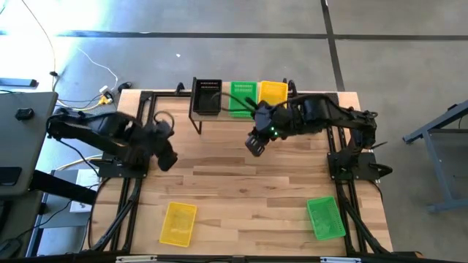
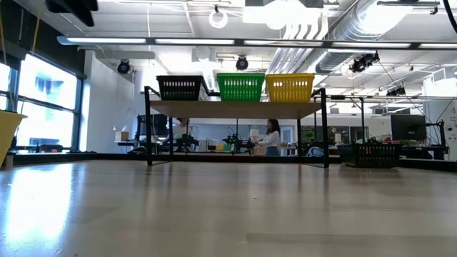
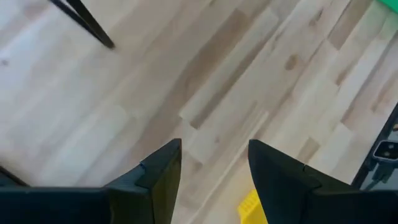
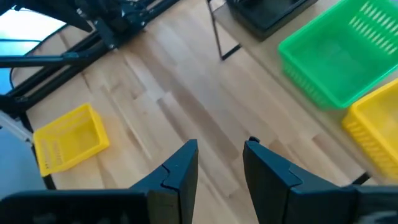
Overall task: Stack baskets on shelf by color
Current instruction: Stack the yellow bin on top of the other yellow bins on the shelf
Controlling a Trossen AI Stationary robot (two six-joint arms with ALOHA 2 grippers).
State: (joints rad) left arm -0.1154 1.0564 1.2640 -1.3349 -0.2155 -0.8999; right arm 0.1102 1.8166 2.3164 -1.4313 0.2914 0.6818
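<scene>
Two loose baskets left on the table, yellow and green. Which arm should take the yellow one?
Left, probably. The yellow basket lies at the table's near left, on the side of the left gripper, whose jaws are open and empty. The right gripper hangs by the shelf, farther off; the green basket suits it better.

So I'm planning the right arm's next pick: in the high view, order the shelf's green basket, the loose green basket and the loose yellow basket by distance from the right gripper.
1. Shelf's green basket, just behind the right gripper.
2. Loose green basket, front right.
3. Loose yellow basket, front left.
</scene>
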